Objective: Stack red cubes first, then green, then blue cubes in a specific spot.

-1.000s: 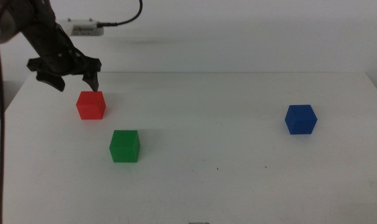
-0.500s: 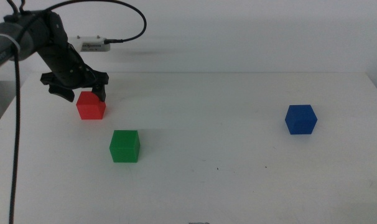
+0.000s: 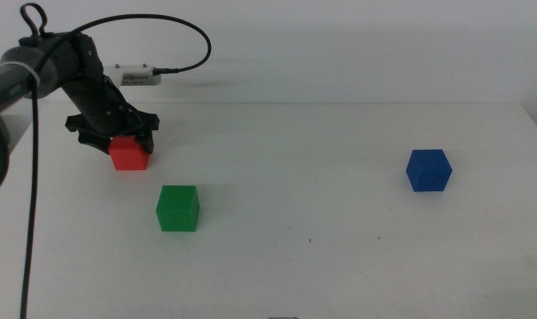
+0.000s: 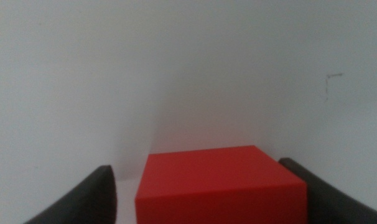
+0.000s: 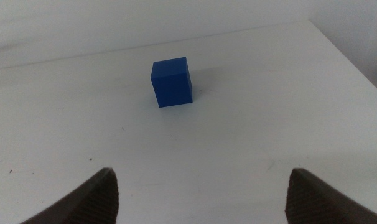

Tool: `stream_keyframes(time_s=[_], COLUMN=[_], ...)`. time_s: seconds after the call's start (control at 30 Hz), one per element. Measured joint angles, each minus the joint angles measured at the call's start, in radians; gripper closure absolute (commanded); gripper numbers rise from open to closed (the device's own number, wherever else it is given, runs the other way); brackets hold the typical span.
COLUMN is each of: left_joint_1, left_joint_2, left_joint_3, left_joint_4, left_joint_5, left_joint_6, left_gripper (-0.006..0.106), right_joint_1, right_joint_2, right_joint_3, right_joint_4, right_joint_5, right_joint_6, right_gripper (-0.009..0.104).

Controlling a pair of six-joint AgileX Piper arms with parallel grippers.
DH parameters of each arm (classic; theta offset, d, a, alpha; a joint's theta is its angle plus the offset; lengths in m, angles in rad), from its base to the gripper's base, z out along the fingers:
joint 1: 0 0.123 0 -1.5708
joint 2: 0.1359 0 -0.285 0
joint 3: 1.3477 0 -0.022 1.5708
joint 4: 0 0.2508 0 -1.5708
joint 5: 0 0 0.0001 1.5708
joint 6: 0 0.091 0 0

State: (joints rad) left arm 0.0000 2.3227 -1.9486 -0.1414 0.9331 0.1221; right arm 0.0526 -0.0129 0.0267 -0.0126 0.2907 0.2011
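The red cube (image 3: pixel 129 156) rests on the white table at the back left. My left gripper (image 3: pixel 116 137) is lowered over it, open, one jaw on each side. In the left wrist view the red cube (image 4: pixel 219 183) fills the space between the jaws of the left gripper (image 4: pixel 198 168), with a small gap on one side. The green cube (image 3: pixel 178 208) sits just in front of the red one. At the right lies the blue cube (image 3: pixel 428 170), also in the right wrist view (image 5: pixel 172 82). My right gripper (image 5: pixel 203 177) hangs open, well back from it and out of the middle view.
A small white box (image 3: pixel 137 77) with a black cable (image 3: pixel 194 35) is mounted on the left arm. The table's right edge (image 3: pixel 536 128) runs close to the blue cube.
The left gripper has come down and moved slightly right, from above and behind the red cube to straddling it. The cubes have not moved.
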Motion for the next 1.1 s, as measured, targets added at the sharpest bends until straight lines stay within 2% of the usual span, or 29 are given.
stream_keyframes(time_s=[0.27, 0.4, 0.63, 0.73, 0.9, 1.1], left_joint_1=[0.0, 0.0, 0.0, -0.012, -0.058, -0.111], left_joint_2=[0.0, 0.0, -0.045, -0.118, -0.319, -0.553], left_joint_3=[0.0, -0.002, -0.001, 0.038, 0.215, 0.436], left_joint_4=[-0.021, -0.053, -0.068, -0.038, 0.045, 0.065], left_joint_5=[-0.004, -0.001, 0.084, 0.099, 0.066, 0.039], left_joint_6=[-0.001, -0.001, -0.024, -0.052, -0.156, -0.252], left_gripper=[0.08, 0.101, 0.102, 0.102, 0.102, 0.102], right_joint_1=[0.0, 0.0, 0.0, 0.0, 0.0, 0.0], right_joint_2=[0.0, 0.0, 0.0, 0.0, 0.0, 0.0], right_joint_3=[0.0, 0.0, 0.0, 0.0, 0.0, 0.0], right_joint_4=[0.0, 0.0, 0.0, 0.0, 0.0, 0.0], right_joint_5=[0.0, 0.0, 0.0, 0.0, 0.0, 0.0], right_joint_6=[0.0, 0.0, 0.0, 0.0, 0.0, 0.0], right_gripper=[0.01, 0.01, 0.01, 0.01, 0.01, 0.01])
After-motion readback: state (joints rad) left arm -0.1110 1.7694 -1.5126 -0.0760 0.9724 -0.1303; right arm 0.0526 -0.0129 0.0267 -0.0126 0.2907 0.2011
